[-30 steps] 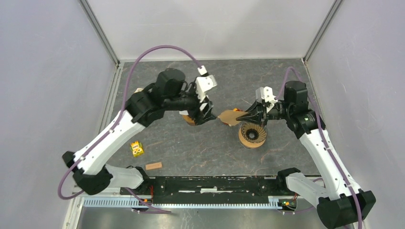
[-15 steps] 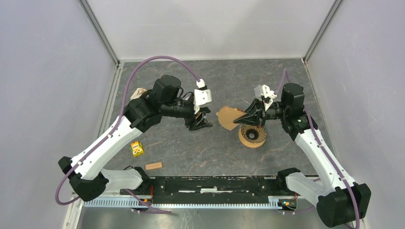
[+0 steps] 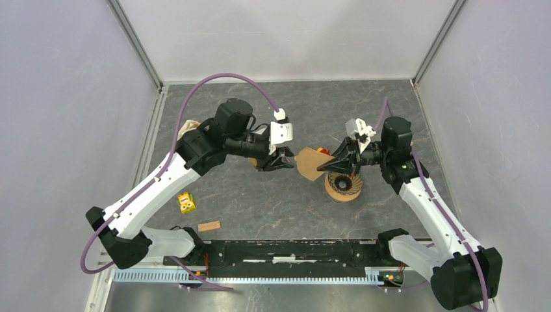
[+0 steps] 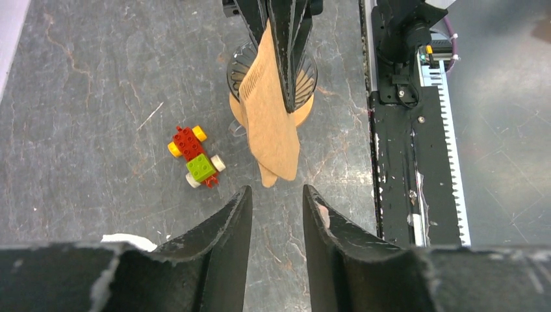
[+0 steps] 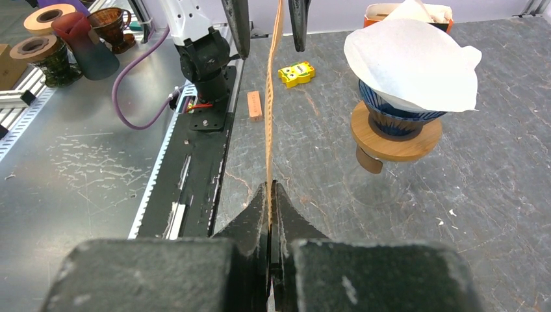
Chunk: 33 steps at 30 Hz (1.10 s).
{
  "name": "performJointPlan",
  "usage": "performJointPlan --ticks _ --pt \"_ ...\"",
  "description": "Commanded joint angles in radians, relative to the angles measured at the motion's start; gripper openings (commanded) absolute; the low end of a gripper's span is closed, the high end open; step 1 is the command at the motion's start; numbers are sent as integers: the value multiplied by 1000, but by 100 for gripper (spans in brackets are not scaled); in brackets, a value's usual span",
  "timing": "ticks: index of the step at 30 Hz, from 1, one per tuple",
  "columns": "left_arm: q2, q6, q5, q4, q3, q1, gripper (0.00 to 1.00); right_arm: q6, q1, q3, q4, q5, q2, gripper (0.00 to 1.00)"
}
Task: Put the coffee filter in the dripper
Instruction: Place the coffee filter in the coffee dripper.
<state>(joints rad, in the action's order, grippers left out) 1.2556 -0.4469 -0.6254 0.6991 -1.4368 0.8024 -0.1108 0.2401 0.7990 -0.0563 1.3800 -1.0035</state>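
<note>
The brown paper coffee filter (image 3: 310, 163) hangs flat in the air, pinched at its edge by my right gripper (image 3: 326, 166), which is shut on it. In the right wrist view the filter (image 5: 271, 97) is edge-on, rising from the shut gripper (image 5: 270, 190). The dark ribbed dripper (image 3: 344, 184) on its wooden base stands just below and right of the filter; it also shows in the left wrist view (image 4: 305, 77). My left gripper (image 3: 283, 159) is open and empty, its tips facing the filter (image 4: 269, 127) with a small gap; its gripper (image 4: 273, 195) shows the jaws apart.
A blue dripper holding a white filter (image 5: 408, 71) stands under the left arm. A small brick toy (image 4: 193, 155) lies by the dark dripper. A yellow block (image 3: 186, 202) and a brown block (image 3: 208, 226) lie front left. Cups (image 5: 84, 39) stand off the table.
My left gripper has moved right, closer to the filter. My right gripper has lowered and swung the filter slightly left, toward the left gripper.
</note>
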Motion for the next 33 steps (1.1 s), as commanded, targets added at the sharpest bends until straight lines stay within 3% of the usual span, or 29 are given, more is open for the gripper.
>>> performJointPlan --ticks 1,12,33 --pt "19 -11 -47 -78 -49 -5 39 23 0 -4 70 26 13 0" --pt "27 -20 -64 -53 -53 -5 19 22 -1 -12 72 26 20 0" --pt "16 -26 -99 -50 -53 -33 15 25 -2 -21 85 34 22 0"
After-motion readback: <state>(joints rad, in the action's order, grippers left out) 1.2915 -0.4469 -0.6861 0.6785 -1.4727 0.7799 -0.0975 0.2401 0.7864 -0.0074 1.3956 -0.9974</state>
